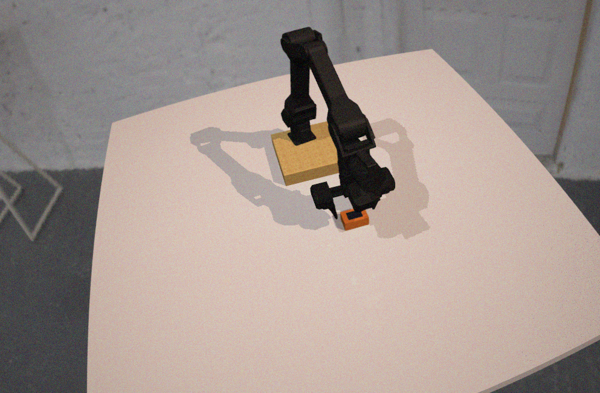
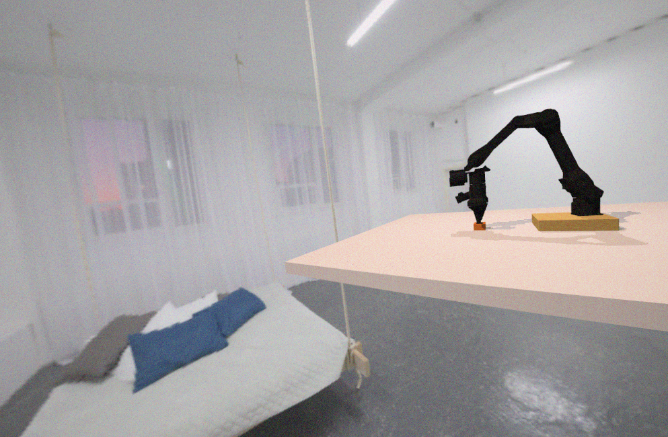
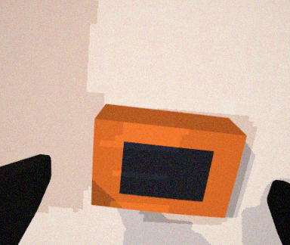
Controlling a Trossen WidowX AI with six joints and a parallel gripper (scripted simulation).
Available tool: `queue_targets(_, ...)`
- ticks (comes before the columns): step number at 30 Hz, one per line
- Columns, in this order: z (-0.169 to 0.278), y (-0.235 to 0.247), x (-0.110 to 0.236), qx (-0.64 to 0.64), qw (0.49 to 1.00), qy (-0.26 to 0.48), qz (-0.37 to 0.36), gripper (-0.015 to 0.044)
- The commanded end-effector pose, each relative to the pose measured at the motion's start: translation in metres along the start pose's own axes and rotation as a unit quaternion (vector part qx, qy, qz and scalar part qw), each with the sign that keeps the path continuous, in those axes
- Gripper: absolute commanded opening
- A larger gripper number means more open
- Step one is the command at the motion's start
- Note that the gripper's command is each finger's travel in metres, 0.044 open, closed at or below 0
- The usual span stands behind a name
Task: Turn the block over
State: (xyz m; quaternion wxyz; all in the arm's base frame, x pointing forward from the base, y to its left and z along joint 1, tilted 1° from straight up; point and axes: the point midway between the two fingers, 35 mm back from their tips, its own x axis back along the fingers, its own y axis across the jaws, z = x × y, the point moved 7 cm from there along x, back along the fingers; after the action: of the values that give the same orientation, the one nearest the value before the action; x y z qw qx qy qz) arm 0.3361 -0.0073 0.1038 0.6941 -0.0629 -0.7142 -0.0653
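A small orange block (image 1: 356,224) (image 2: 479,226) (image 3: 133,133) lies flat on the pale table (image 1: 217,301) (image 2: 499,267) (image 3: 183,35). Its dark rectangular mark (image 3: 165,171) faces up. My gripper (image 1: 353,211) (image 2: 477,218) (image 3: 163,179) points straight down just above the block and is open wide. In the wrist view one black finger stands on each side of the block, both apart from it. The block is between the fingers.
The arm stands on a tan wooden base (image 1: 305,159) (image 2: 572,222) on the table behind the block. A hanging bed with blue pillows (image 2: 179,339) is beyond the table's edge, well below it.
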Motion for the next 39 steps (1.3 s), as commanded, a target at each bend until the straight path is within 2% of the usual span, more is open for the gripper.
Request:
queue_targets(1, 0.001, 0.0, -0.008, 0.003, 1.0, 0.002, 0.002, 0.044)
queue_targets(11, 0.001, -0.001, -0.022, 0.003, 1.0, 0.002, 0.002, 0.044)
queue_targets(17, 0.001, -0.001, -0.022, 0.003, 1.0, 0.002, 0.002, 0.0282)
queue_targets(38, 0.001, -0.001, -0.022, 0.003, 1.0, 0.002, 0.002, 0.0142)
queue_targets(39, 0.001, -0.001, -0.021, 0.003, 1.0, 0.002, 0.002, 0.0116)
